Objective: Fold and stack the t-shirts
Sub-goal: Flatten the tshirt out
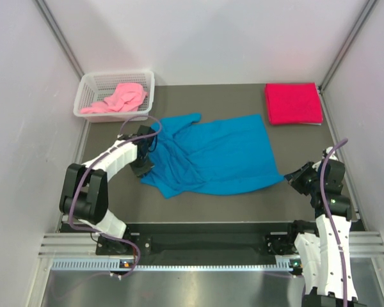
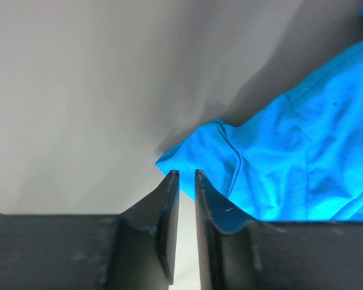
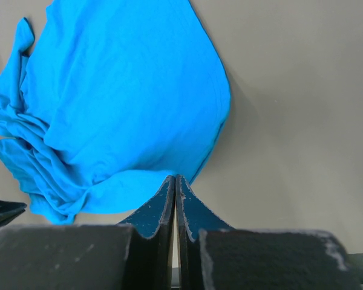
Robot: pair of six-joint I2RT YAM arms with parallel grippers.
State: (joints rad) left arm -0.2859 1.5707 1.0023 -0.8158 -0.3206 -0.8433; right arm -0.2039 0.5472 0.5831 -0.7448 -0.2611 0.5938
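Observation:
The bright blue t-shirt lies spread on the dark table, bunched up along its left side. My left gripper sits low at that bunched left edge. In the left wrist view its jaws stand a narrow gap apart with nothing between them, and a corner of the blue t-shirt lies just past the tips. My right gripper is at the shirt's pointed near-right corner. It is shut, its tips at the hem of the blue t-shirt, and the shirt's corner is pinched between them. A folded crimson t-shirt lies at the back right. A crumpled pink t-shirt lies in the basket.
The white mesh basket stands at the back left corner. White walls with metal posts close in the table on the left, right and back. A metal rail with the arm bases runs along the near edge.

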